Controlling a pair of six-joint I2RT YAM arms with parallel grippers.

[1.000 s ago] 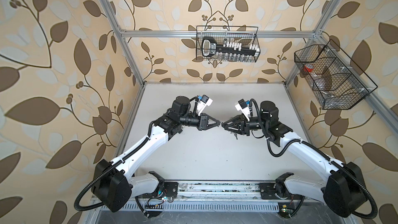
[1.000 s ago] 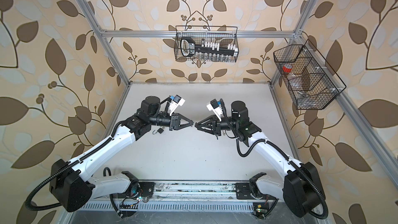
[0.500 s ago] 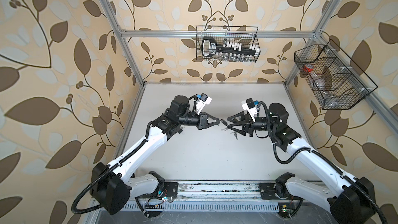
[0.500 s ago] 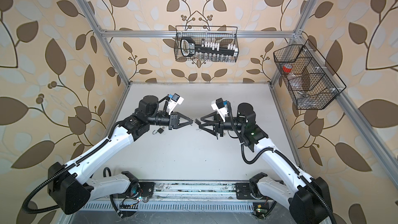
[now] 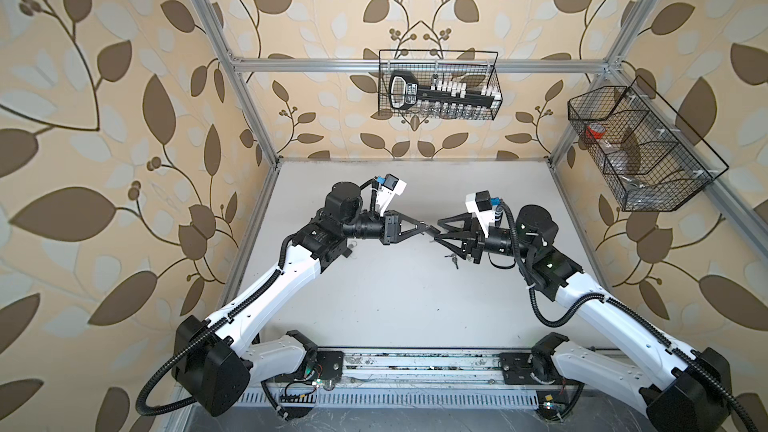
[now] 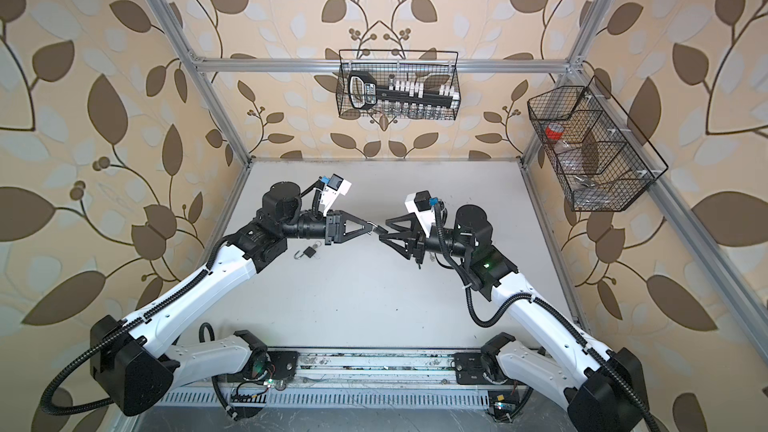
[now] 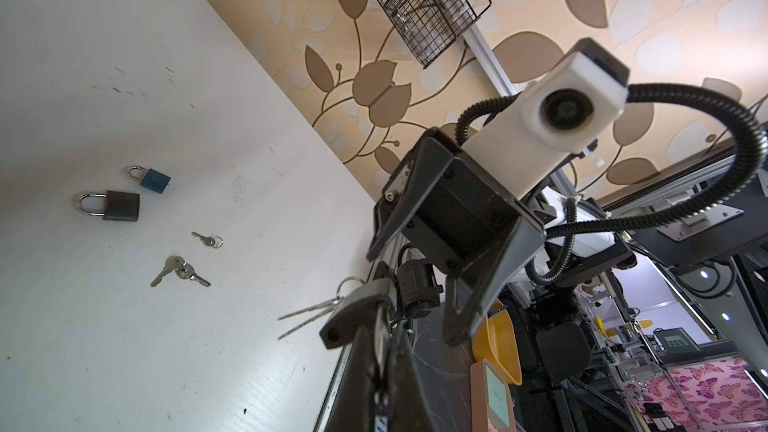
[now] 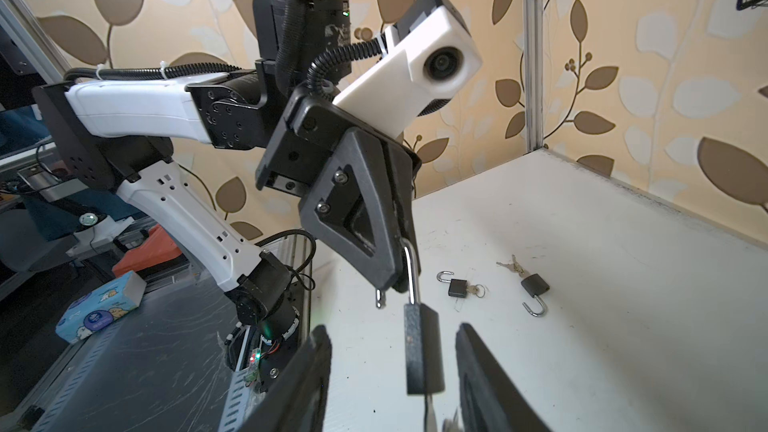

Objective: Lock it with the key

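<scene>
Though matte-bodied, blocky padlock (image 8: 424,351), smooth silvery shackle (image 8: 411,274) in left claw (image 8: 392,281)

Robotics lab test cell: aluminium frame (image 5: 316,65), leaf-wallpaper walls (image 5: 104,118), hanging wire baskets (image 5: 673,193).

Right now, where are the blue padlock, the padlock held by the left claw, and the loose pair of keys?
blue padlock (image 7: 154,179), left wrist view, its blue body.
held padlock (image 8: 423,349), right wrist view, its dark body.
pair of keys (image 7: 178,268), left wrist view, the joined key heads.
</scene>
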